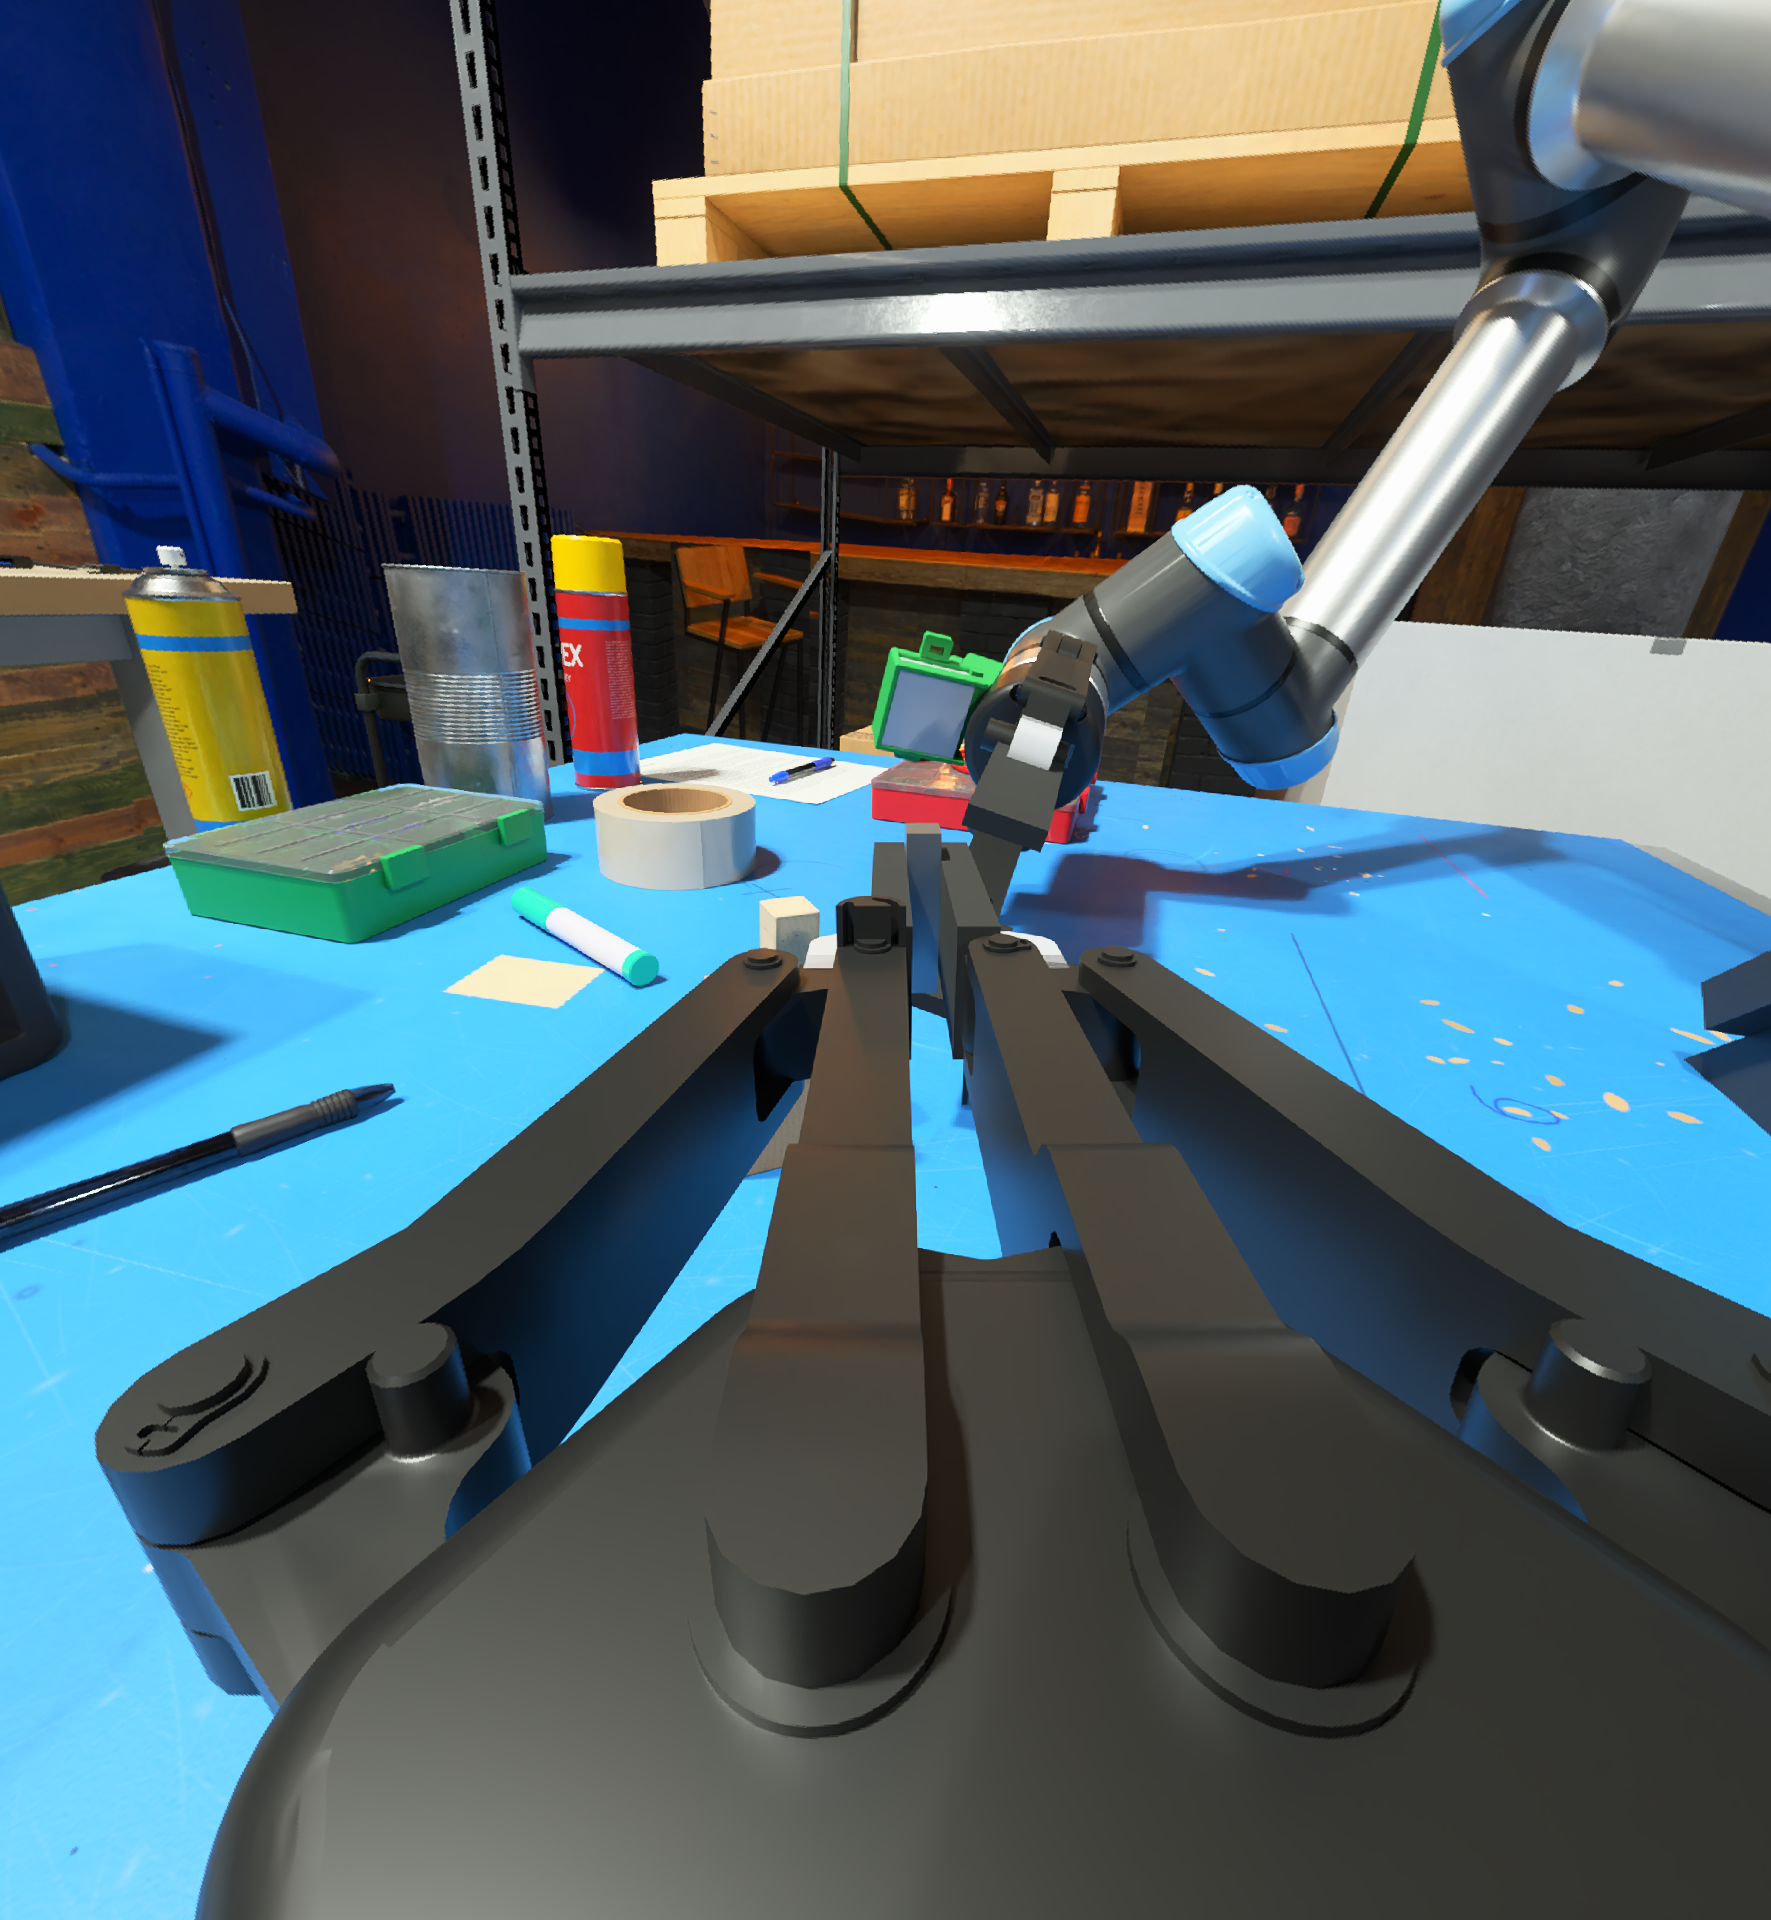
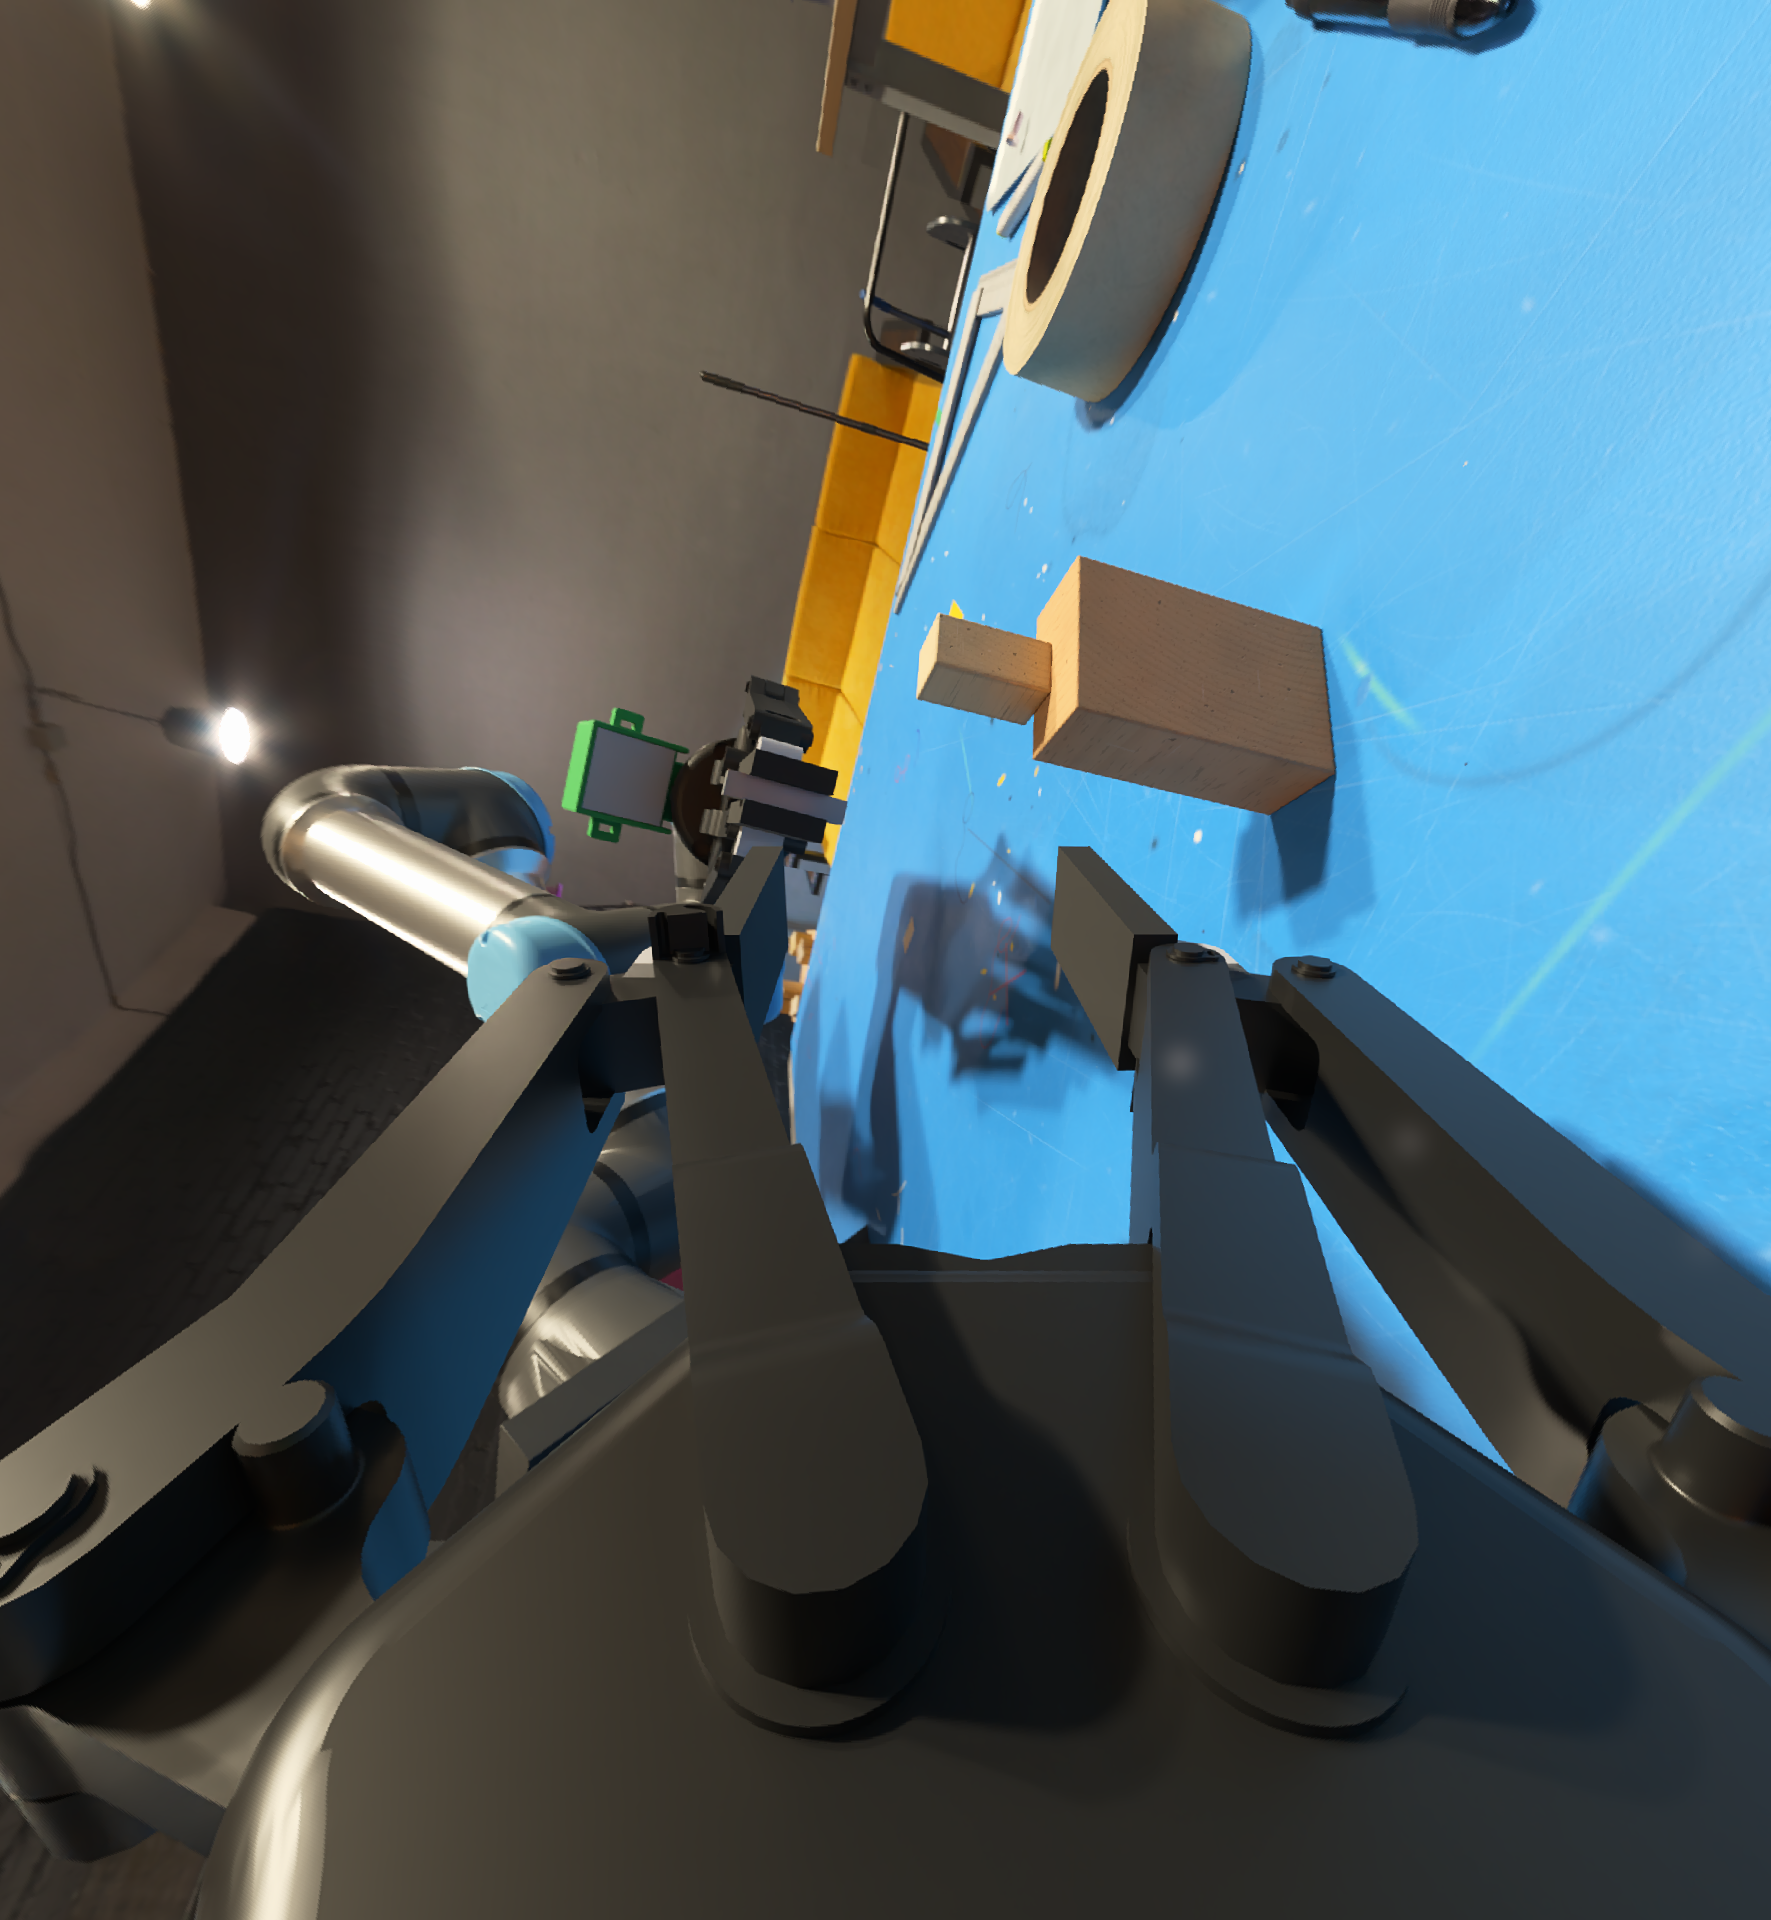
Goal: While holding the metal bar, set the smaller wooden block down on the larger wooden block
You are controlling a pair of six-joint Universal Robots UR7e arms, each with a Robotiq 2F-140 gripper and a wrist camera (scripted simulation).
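Bench inventory, left to right:

- Pen point(image 1: 154, 1164): black, lying flat on the near left of the blue table point(image 1: 1380, 935).
- Yellow can point(image 1: 206, 696): spray can, upright at the far left edge.
- Green case point(image 1: 361, 857): clear lid, closed, just right of the yellow can.
- Steel can point(image 1: 470, 675): upright, behind the case.
- Note point(image 1: 522, 980): pale square, flat on the table, nearer than the case.
- Marker point(image 1: 585, 935): white with teal ends, lying just beside the note.
- Red can point(image 1: 595, 665): yellow cap, upright, just right of the steel can.
- Tape roll point(image 1: 673, 836): pale, lying flat, near the marker's far side.
- Paper point(image 1: 746, 774): a white sheet at the far edge, with a blue pen point(image 1: 801, 770) lying on it.
- Small block point(image 2: 985, 665): pale wood, resting on the top face of the large block point(image 2: 1182, 686) and touching it, toward one end. The large block sits flat on the table, mid-bench, near the tape roll.
- Left gripper point(image 1: 925, 883): jaws drawn close together, clamped on the bar point(image 2: 787, 802). The bar is grey metal, held clear of the table, with one end sticking out past the fingers.
- Red box point(image 1: 917, 802): low, at the far edge behind the left gripper, partly hidden.
- Right gripper point(image 2: 922, 894): jaws spread wide with nothing between them. It is near the blocks but apart from them, touching neither.
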